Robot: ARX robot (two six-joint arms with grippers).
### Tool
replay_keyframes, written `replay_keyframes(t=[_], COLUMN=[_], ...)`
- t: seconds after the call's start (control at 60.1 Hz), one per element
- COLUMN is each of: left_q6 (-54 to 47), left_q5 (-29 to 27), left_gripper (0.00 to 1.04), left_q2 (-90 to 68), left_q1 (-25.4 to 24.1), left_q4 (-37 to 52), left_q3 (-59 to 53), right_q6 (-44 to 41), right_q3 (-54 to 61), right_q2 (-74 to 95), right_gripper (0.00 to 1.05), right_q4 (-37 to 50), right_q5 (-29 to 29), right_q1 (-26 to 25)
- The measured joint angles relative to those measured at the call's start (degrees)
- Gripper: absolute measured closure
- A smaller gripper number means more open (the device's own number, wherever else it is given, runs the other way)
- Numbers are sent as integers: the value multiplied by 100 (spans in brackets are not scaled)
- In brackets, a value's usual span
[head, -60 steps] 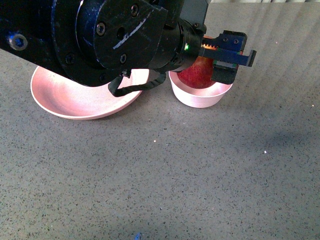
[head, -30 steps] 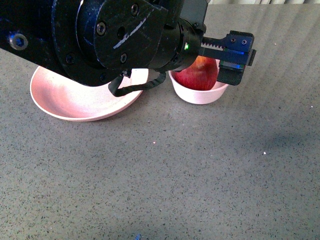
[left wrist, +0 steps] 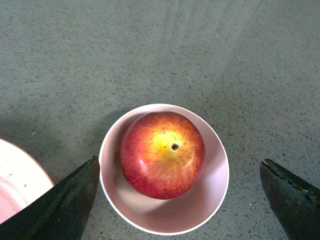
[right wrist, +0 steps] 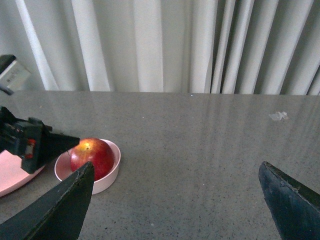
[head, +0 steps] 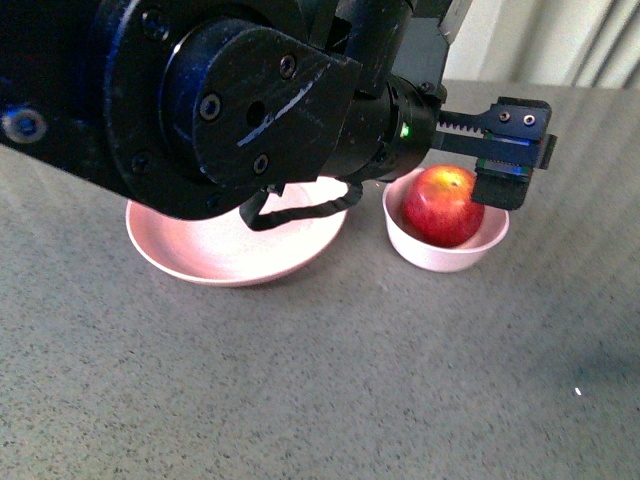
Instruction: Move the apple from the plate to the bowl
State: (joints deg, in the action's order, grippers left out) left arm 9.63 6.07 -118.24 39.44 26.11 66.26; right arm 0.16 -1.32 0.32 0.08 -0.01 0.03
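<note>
The dark red apple (head: 443, 205) with its yellow patch lies inside the small pale pink bowl (head: 440, 262). The wide salmon plate (head: 230, 255) stands just left of the bowl with nothing on it. My left gripper (head: 500, 170) hovers open above the bowl, touching nothing. In the left wrist view the apple (left wrist: 162, 154) sits in the bowl (left wrist: 165, 227) between the wide-apart fingers of my left gripper (left wrist: 180, 161). My right gripper (right wrist: 176, 165) is open over bare table, right of the bowl (right wrist: 107, 182) and the apple (right wrist: 92, 156).
The left arm's black body (head: 200, 100) hides the plate's far half in the front view. A grey speckled table (head: 320, 400) spreads all around. White curtains (right wrist: 160, 45) hang behind the table's far edge, and a small white scrap (right wrist: 278, 116) lies there.
The left gripper has lifted off the apple and risen above the bowl. The apple stays in the bowl. The bowl and plate sit lower and further right in the front view.
</note>
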Motion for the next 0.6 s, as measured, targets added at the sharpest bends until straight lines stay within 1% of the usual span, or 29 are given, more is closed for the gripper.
replay_keyframes(t=[0.15,0.25,0.333,0.433,0.499,0.516,0.532,0.566,0.599], left_q6=[136,208,269,299,310,245,160,-146,-391], left_q5=[61,155,188,275,315,186,-168,-918,-1342], left_gripper=[9,9,9,9,9,10,13,20,27], left_q2=[664,1126,1480,1976,2208,2245,2267,2306,2380], left_q1=[-181,-505,-981,-1746,-2090,-2168,-2238,-2391,-2592], left_q4=[199,345,490,597,632,743,1099,2004,2789], left_q3=[-566,-988,-1394,-1978,-2223,-2323,-2472,-2841,-3272], right_q6=[0,0,0,0,0,0,0,0,0], right_q3=[0,0,0,0,0,0,0,0,0], right_q2=[0,0,0,0,0,0,0,0,0], right_gripper=[9,9,9,9,9,9,9,9,9], right_q4=[0,0,0,0,0,0,0,0,0], right_q5=[-2,0,2,0,-2,-2,0,-15,-4], right_q1=[0,0,2,0,0,0,2,0,0])
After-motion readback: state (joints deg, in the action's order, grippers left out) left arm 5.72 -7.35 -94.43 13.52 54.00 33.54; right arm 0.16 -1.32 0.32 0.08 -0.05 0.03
